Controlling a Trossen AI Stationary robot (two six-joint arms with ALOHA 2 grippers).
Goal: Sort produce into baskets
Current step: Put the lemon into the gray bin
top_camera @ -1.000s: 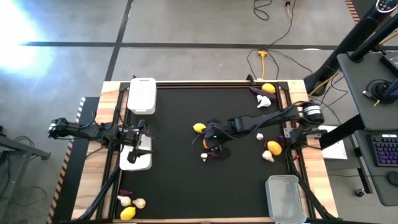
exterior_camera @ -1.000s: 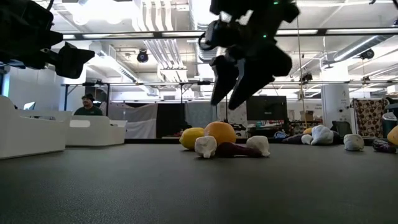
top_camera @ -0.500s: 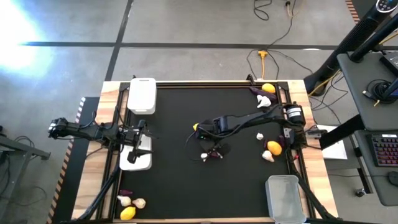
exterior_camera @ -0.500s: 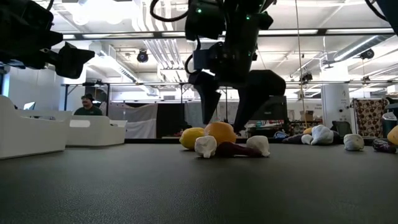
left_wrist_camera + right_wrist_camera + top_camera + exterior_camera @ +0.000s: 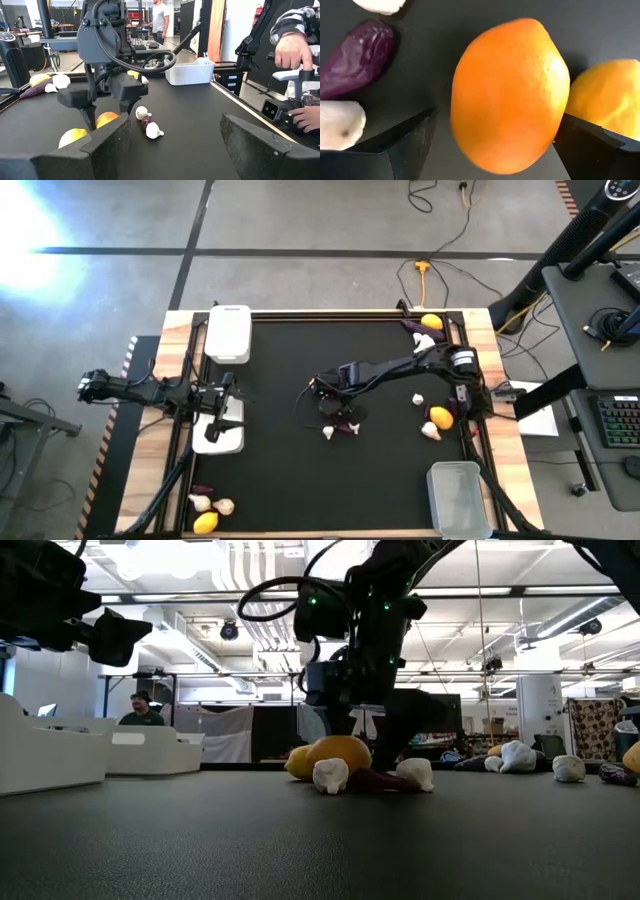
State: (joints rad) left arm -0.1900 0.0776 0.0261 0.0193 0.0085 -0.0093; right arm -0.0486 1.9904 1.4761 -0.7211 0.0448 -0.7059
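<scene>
From my seat the orange fruit [image 5: 510,95] shows a finely dimpled skin with a soft sheen, and the yellow fruit [image 5: 605,100] beside it looks the same. The purple piece [image 5: 357,57] is wrinkled and slightly glossy (plastic, I think). The table mat [image 5: 320,840] reads as matt black with a fine grain, edged by pale bare wood [image 5: 180,340]. The white basket [image 5: 228,333] looks like smooth opaque plastic. My right gripper [image 5: 490,145] fingers are dull dark plastic.

Right gripper [image 5: 365,745] straddles orange fruit [image 5: 338,753] — 2 garlic bulbs [image 5: 330,775] beside.
</scene>
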